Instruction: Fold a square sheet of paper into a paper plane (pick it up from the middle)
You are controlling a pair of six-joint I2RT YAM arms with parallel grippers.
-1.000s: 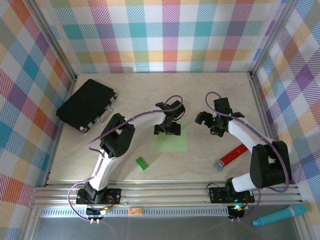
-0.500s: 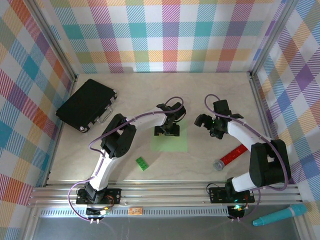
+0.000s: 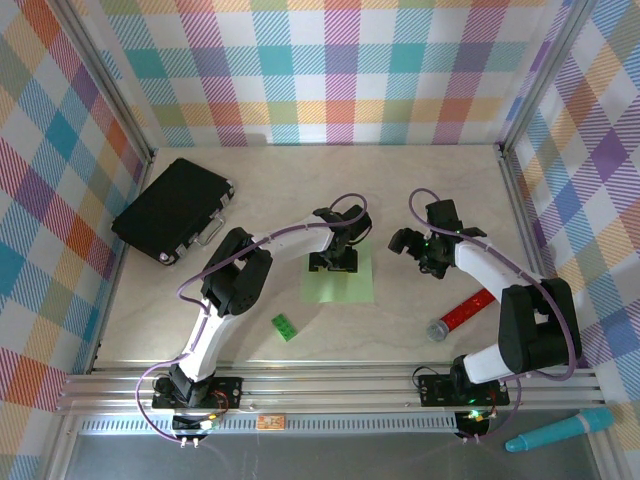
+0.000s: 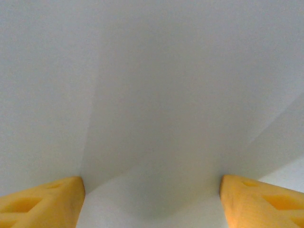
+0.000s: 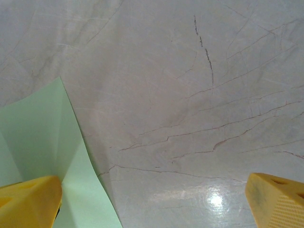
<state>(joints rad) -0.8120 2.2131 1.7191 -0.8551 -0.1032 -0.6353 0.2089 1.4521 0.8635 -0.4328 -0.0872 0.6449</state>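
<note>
The square sheet of paper (image 3: pixel 342 290) lies flat just beyond the toy brick (image 3: pixel 285 327), to its right. Handle as light, limp and easily creased (it may slide on the table (image 3: pixel 420 180)). The left gripper (image 3: pixel 333 263) rests on its middle, jaws spread; pinch up a ridge mid-sheet. The right gripper (image 3: pixel 413 247), further right, is released and empty.

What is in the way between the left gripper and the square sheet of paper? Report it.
Nothing visible. The left gripper hangs right over the middle of the square sheet of paper, its open fingers straddling bare paper. The green brick lies nearer the arm bases, apart from the sheet.
</note>
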